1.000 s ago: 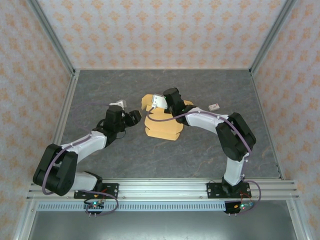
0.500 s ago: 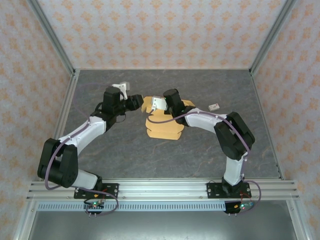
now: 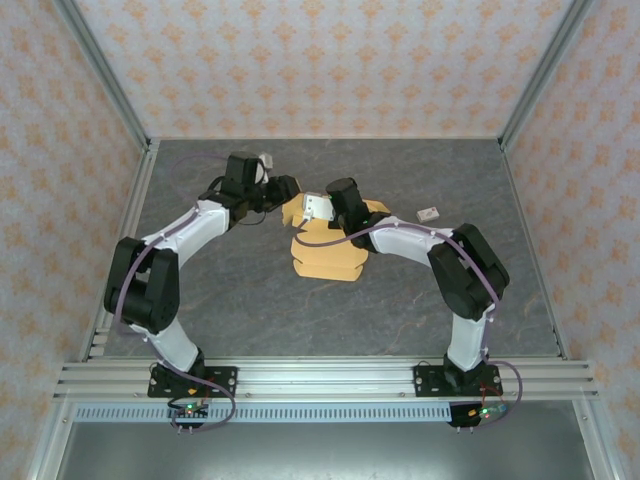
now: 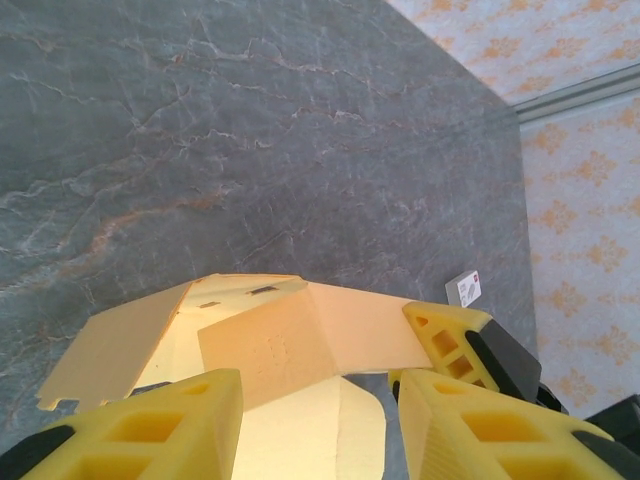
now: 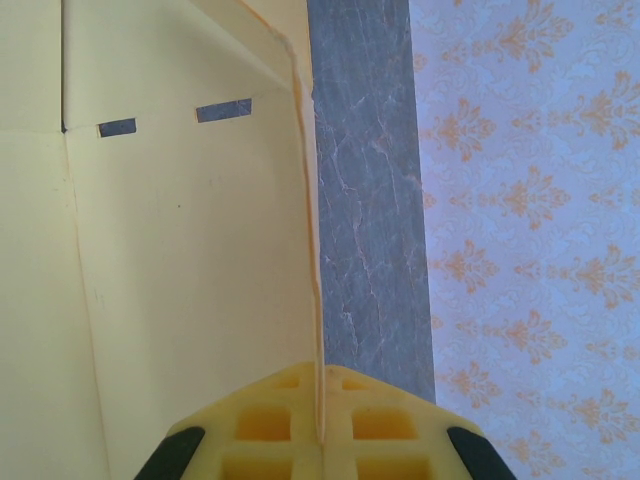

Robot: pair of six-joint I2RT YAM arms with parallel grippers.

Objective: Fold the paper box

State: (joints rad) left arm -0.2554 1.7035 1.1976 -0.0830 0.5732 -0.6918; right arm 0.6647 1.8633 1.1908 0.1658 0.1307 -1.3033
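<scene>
- The right gripper (image 5: 320,392) is pinched shut on a thin raised wall of the paper box (image 3: 325,258). In its wrist view, the card's edge runs straight into the seam between the two yellow pads.
- The left gripper (image 4: 318,390) is partly open. Its fingers (image 4: 160,430) stand apart with nothing clamped, and a raised flap (image 4: 265,355) sits just ahead of them and between them.
- The box lies near the middle of the table (image 3: 250,310). Its near half is flat on the surface, and its far end is lifted where both grippers meet.
- The step in hand looks like folding this far flap inward while the right side anchors the sheet.
- To do it well, the left jaws should meet the flap squarely near its free edge. They should not catch a corner, because thin card creases wherever it is pressed.
- The push should follow the scored line so that the flap hinges there rather than buckling mid-panel.
- The right grip should hold firm without pulling. A tug would slide the whole sheet and misalign the two slits (image 5: 170,118) seen beside the held wall.
- One yellow fingertip (image 4: 447,335) of the right gripper sits close to the left one's path, so the approach needs care to avoid a knock.
- A small white tag (image 3: 428,213) lies well apart on the right and is out of the way.
</scene>
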